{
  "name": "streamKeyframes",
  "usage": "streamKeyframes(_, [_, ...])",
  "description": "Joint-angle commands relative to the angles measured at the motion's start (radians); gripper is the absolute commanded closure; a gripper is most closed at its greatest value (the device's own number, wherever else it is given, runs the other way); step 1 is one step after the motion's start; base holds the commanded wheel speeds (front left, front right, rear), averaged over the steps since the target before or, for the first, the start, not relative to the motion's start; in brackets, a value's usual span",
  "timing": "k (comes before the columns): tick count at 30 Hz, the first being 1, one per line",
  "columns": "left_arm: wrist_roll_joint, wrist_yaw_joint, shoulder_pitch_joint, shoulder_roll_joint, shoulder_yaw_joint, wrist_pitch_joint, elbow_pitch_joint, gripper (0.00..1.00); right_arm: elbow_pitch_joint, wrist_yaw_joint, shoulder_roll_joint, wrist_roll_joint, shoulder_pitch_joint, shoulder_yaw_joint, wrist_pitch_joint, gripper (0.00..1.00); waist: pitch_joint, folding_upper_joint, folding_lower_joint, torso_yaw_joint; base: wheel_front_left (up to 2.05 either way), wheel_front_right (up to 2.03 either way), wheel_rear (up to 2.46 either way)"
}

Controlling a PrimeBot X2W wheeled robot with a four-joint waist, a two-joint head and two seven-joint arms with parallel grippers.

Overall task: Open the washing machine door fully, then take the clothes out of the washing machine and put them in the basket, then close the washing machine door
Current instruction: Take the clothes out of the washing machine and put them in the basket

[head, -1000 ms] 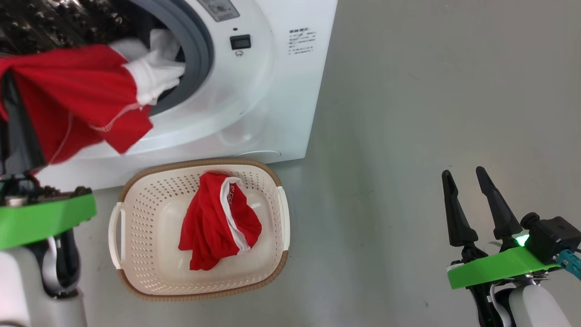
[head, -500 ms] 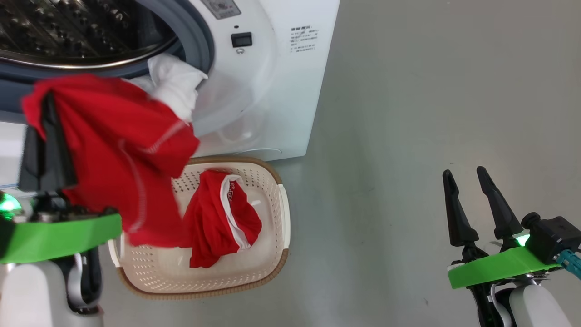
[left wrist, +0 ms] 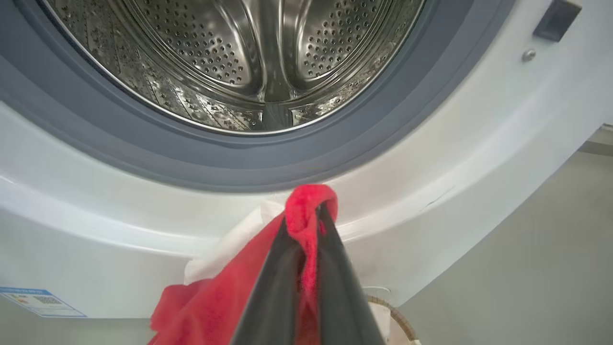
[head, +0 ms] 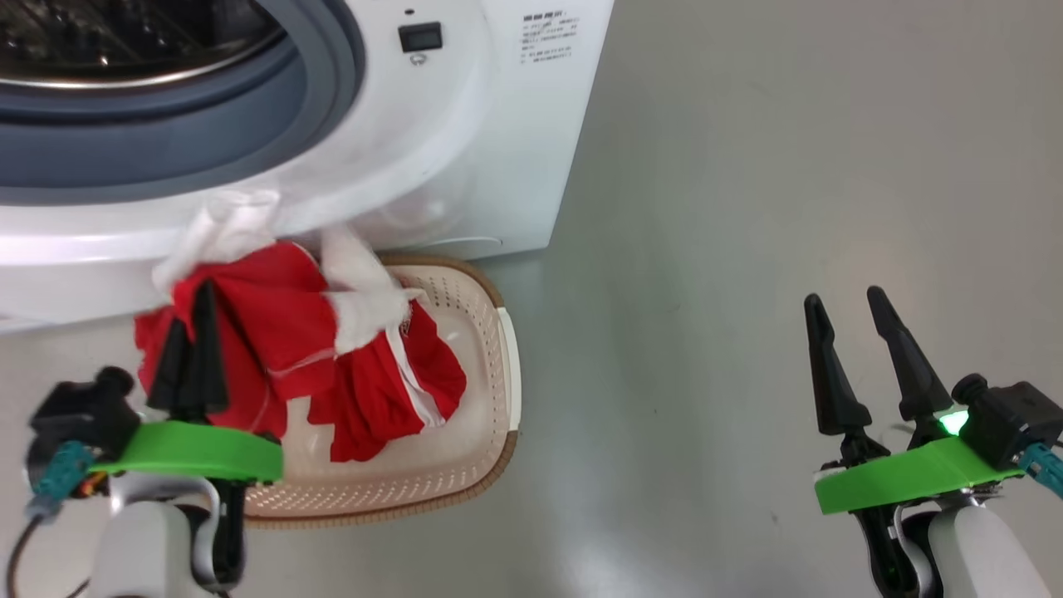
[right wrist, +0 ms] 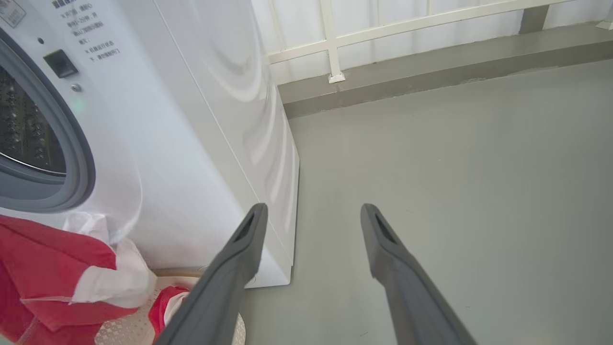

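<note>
**Left pincer clamped on garment at the basket**

We have the left gripper (head: pixel 193 309) clenched on a red-and-white garment (head: pixel 278 320). In the left wrist view, a red fold is pinched between the two fingers right at the tips (left wrist: pixel 306 215).

The garment hangs from the fingers in front of the lower front panel of the washing machine (head: pixel 465 149). In the head view it covers the left part of the basket (head: pixel 469 303). Its white sleeve ends lie on the side toward the machine. We cannot tell whether the cloth touches the basket.

A second red garment (head: pixel 390 399) with white trim lies inside the basket, with the held one partly overlapping it in the head view.

The basket sits on the grey floor (head: pixel 747 249), just in front of the machine near its right front corner.

The left wrist view looks past the grey rubber ring (left wrist: pixel 143 158) into the perforated steel drum (left wrist: pixel 249 62). A blue label sticker (left wrist: pixel 38 301) sits low on the front panel.

The right gripper (head: pixel 843 297) is released, with its fingers spread and the floor visible between them (right wrist: pixel 313 207). It is over the floor, well to the right of the machine and basket.
</note>
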Motion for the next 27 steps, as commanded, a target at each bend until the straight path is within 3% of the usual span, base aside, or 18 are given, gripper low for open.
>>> streamKeyframes(1, [0.001, -0.006, -0.013, 0.024, 0.019, -0.005, 0.022, 1.00, -0.029, 0.007, -0.001, 0.014, -0.017, 0.023, -0.006, 0.00, 0.032, 0.0000, 0.0000, -0.005, 0.00, 0.00, 0.00])
streamKeyframes(7, [0.032, -0.006, -0.072, 0.024, -0.027, -0.005, 0.191, 1.00, -0.037, 0.007, -0.001, 0.005, -0.035, 0.021, -0.006, 0.00, 0.096, 0.0000, 0.0000, -0.006, 0.00, 0.00, 0.00])
streamKeyframes(27, [0.027, -0.006, -0.266, 0.044, -0.091, -0.005, 0.483, 1.00, -0.080, 0.007, -0.007, -0.019, -0.081, 0.017, -0.006, 0.00, 0.271, 0.0000, 0.0000, -0.003, 0.00, 0.00, 0.00])
